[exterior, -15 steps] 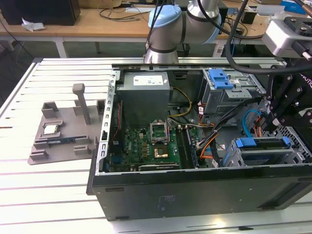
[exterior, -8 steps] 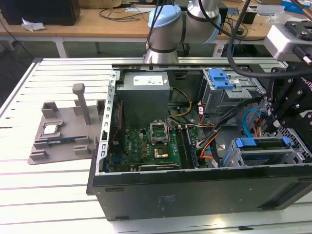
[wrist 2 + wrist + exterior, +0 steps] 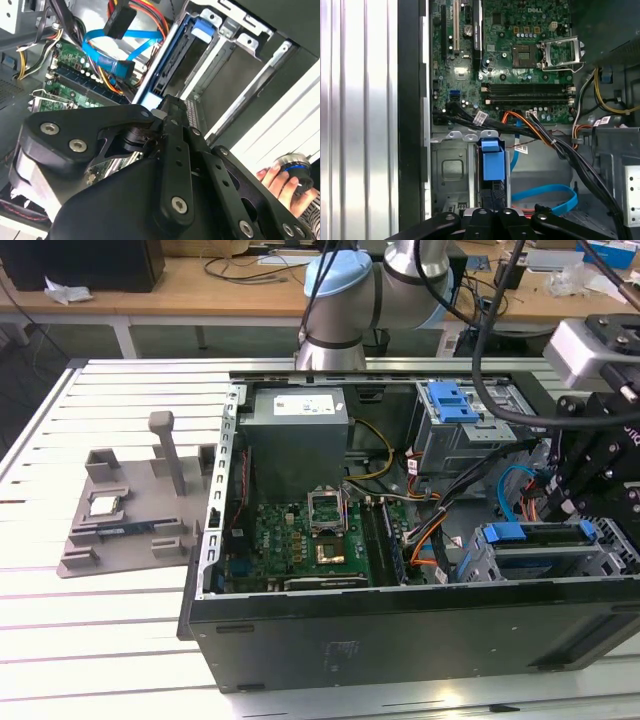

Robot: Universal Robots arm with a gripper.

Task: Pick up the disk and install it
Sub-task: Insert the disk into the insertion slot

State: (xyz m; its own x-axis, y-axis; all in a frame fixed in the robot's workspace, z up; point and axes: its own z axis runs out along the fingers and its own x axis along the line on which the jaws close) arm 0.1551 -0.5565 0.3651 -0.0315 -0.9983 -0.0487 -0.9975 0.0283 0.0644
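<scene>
A big computer case (image 3: 400, 640) lies open on a white table (image 3: 100, 640). In the exterior view the robot's gripper (image 3: 585, 490) is black and hangs at about 3 o'clock, over the case's edge on the exterior view's right. The gripper is pressed together.

The disk (image 3: 540, 545) sits at about 4 o'clock in the case. It is in its blue frame, inside a grey metal bay (image 3: 470, 570), just under the gripper. In the first wrist view the disk's blue tab (image 3: 493, 160) sticks up out of the bay, right next to the gripper (image 3: 492, 220). I cannot tell if they touch.

The green board (image 3: 300, 535) lies in the middle of the case. A grey power box (image 3: 298, 435) sits at about 11 o'clock. A blue bracket (image 3: 452, 400) sits on a grey cage (image 3: 450, 445) at about 1 o'clock. Blue and orange cables (image 3: 515, 490) lie between the cage and the disk.

A grey tray (image 3: 120, 510) rests on the table at 9 o'clock, apart from the case.

In the second wrist view a person's hand (image 3: 272, 177) holds something round, silver and black.
</scene>
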